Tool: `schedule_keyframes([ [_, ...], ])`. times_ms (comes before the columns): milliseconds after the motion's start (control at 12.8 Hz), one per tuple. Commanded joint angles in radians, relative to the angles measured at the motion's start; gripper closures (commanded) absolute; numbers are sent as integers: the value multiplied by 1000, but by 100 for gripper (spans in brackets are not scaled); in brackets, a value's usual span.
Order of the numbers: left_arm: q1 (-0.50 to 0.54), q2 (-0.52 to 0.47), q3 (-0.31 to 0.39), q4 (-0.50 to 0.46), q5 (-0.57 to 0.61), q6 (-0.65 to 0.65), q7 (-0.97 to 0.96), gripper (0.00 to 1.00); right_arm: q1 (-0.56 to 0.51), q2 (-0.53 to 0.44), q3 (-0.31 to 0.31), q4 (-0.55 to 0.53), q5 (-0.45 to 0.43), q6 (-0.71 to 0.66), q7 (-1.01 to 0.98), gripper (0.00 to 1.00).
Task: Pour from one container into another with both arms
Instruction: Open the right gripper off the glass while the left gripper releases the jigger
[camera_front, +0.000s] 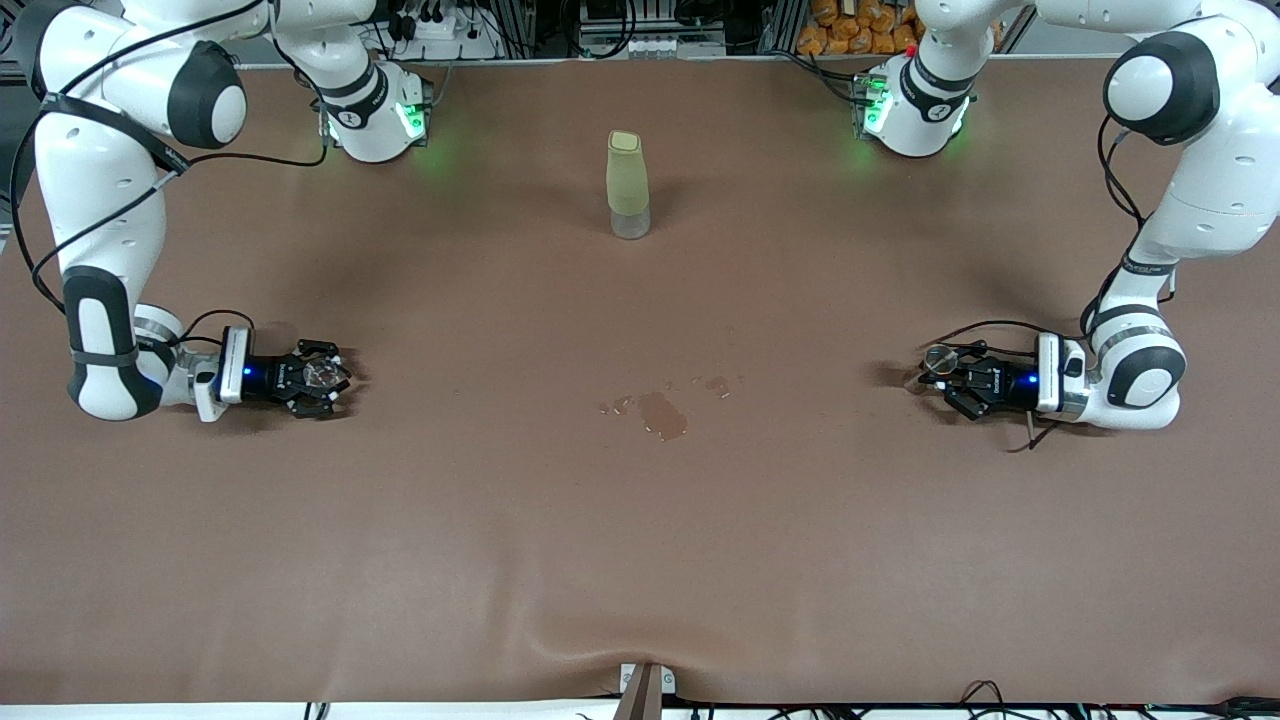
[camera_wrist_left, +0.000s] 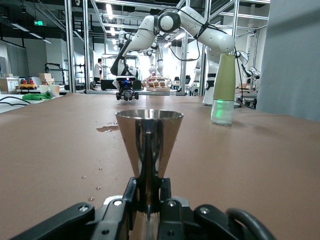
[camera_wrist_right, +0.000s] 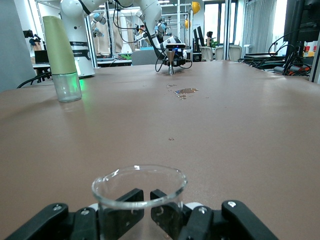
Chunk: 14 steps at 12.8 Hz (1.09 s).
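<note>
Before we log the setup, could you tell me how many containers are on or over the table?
3: a steel cup in the left hand, a glass in the right hand, and a green bottle standing mid-table nearer the bases.

Both arms were folded low over the table (camera_front: 640, 560), forearms level, the left gripper (camera_front: 945, 375) at its own end and the right gripper (camera_front: 325, 378) at the other, each clamped tight and pointing toward the table's middle.
</note>
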Motion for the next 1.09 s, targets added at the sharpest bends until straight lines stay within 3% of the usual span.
schedule_keyframes([
  [0,19,16,-4,1,20,-24,31,100,-25,25,15,19,-9,-13,-146,100],
  [156,19,16,-4,1,21,-24,31,100,-25,34,15,17,3,-11,-172,99],
  [234,18,16,-4,4,23,-24,29,91,-25,36,15,17,3,-11,-172,88],
  [312,19,17,-4,4,29,-24,32,4,-28,34,15,17,3,-11,-172,60],
  [390,19,20,-4,9,34,-24,29,0,-27,34,15,17,3,-11,-163,34],
  [469,19,20,-4,10,34,-24,20,0,-27,34,15,17,3,-13,-160,27],
  [547,19,19,-4,13,35,-24,12,0,-27,34,15,17,3,-14,-158,6],
  [625,21,16,5,15,41,-24,-11,0,-27,34,15,19,3,-17,-158,0],
  [859,51,2,19,42,121,-54,-136,0,-34,25,12,19,-11,-20,-88,0],
  [1015,94,-1,17,128,216,-62,-256,0,-33,4,-16,20,-50,-22,15,0],
])
